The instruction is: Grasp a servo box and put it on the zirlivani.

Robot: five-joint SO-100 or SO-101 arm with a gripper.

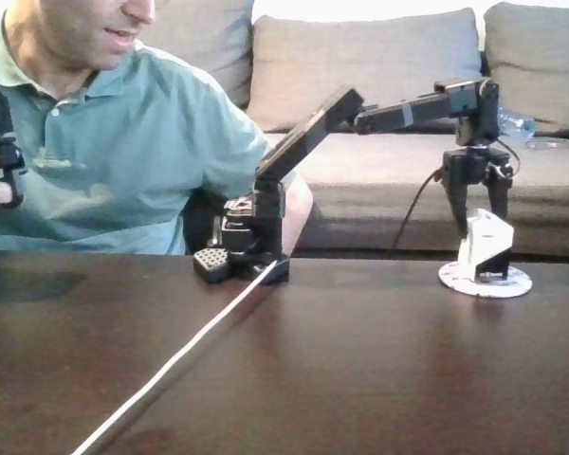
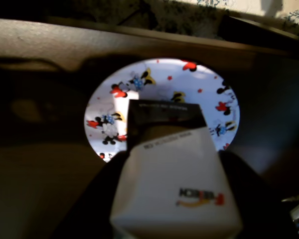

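You are looking across a dark brown wooden table (image 1: 379,370) whose glossy top is catching soft reflections from the light behind. A grey fabric sofa (image 1: 360,180) is stretching along the back of the room, with three plump back cushions (image 1: 365,66) leaning against it and a wide seat running below them. Bright daylight is pouring in above the sofa, washing out the strip at the top of the fixed view. A pale cable (image 1: 171,370) is lying diagonally over the table. A person in a green polo shirt (image 1: 123,161) is sitting behind the table at the left.
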